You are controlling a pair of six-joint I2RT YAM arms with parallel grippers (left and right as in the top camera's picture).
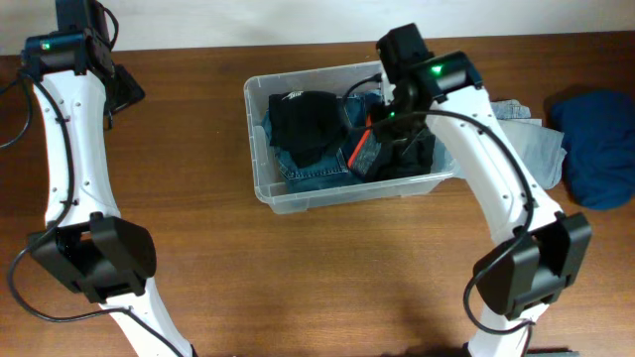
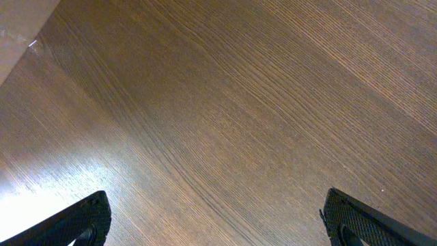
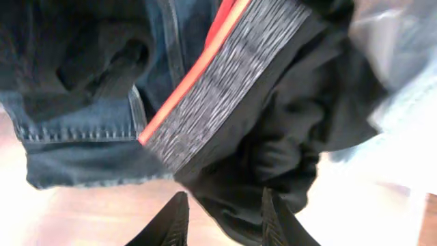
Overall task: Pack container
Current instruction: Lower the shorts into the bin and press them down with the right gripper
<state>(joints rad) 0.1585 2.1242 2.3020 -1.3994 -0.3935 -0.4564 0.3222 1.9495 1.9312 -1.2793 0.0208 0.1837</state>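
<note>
Right gripper up close, fingertips parted a little over a black garment with a grey-and-orange waistband, inside the container at mid-table. Left gripper spread wide over bare table.

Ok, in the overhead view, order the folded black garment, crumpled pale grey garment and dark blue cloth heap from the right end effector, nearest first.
1. Folded black garment, inside the clear plastic tub, left half.
2. Crumpled pale grey garment, right of the tub.
3. Dark blue cloth heap, far right.
</note>
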